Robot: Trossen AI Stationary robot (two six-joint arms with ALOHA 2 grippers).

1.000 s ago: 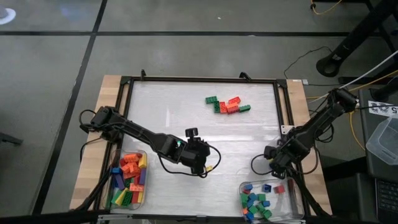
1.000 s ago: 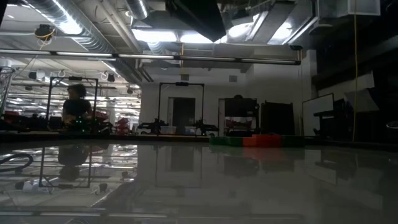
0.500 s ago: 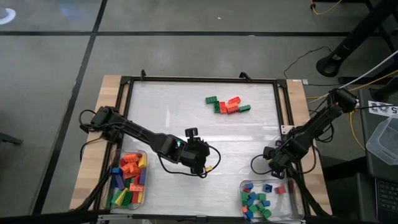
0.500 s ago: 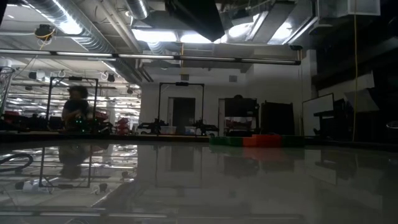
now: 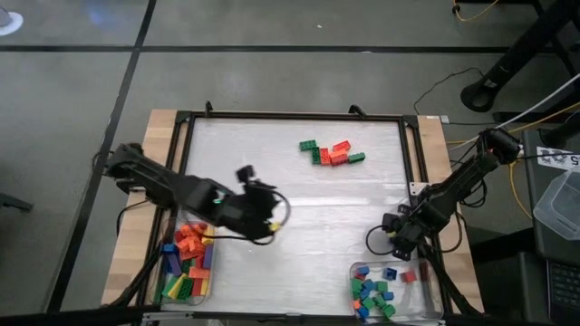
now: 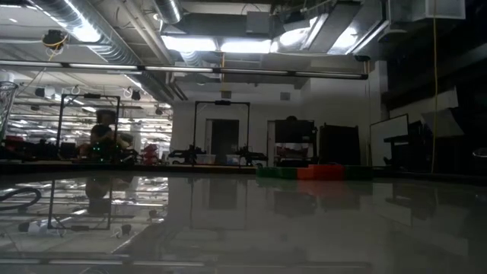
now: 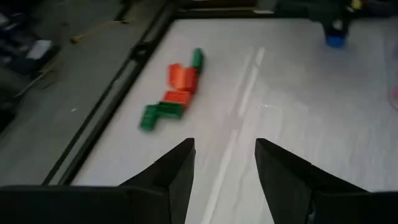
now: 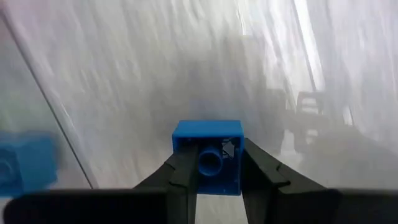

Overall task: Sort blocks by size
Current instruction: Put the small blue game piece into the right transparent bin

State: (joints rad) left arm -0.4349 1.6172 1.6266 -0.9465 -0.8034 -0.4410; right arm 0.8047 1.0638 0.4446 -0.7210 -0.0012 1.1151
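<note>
A loose cluster of green, red and orange blocks (image 5: 331, 152) lies on the white table top at the far middle. It also shows in the left wrist view (image 7: 174, 93) and the low view (image 6: 319, 172). My left gripper (image 5: 263, 213) (image 7: 224, 149) is open and empty over the table's left middle, beside the left tray. My right gripper (image 5: 396, 237) (image 8: 208, 177) is shut on a small blue square block (image 8: 207, 155), just beyond the far edge of the right tray. That block also shows far off in the left wrist view (image 7: 336, 40). My right gripper pinches the blue block by two opposite side walls (image 8: 180, 163) between its two fingers. The block sits at the fingers' free ends, and its hollow underside (image 8: 211, 163) faces the wrist camera.
A clear tray (image 5: 207, 290) at the near left holds several long blocks: orange, red, yellow, green, blue, purple. A clear tray (image 5: 433, 292) at the near right holds several small blocks, mostly blue and green; one (image 8: 25, 165) shows beside my right gripper. A black frame (image 5: 290, 116) rims the table.
My left gripper has swung from the table's near middle toward the left edge and a little toward the far edge, and stands beside the left tray. It has stayed open. My right gripper has closed on the blue block, almost in place.
</note>
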